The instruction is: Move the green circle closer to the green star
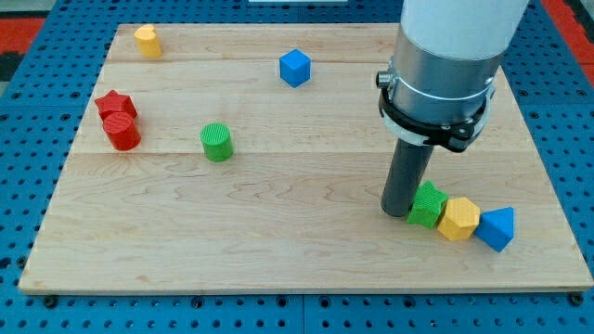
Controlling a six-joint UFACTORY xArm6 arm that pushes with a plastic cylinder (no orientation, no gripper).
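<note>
The green circle is a short ribbed cylinder standing left of the board's middle. The green star sits at the lower right, touching a yellow hexagon on its right side. My tip is at the star's left edge, touching or nearly touching it. The rod hides part of the star's left side. The green circle is far to the left of my tip, a little higher in the view.
A blue triangle follows the yellow hexagon at the lower right. A blue cube is at the top middle. A yellow block is at the top left. A red star and red cylinder touch at the left. The wooden board rests on a blue pegboard.
</note>
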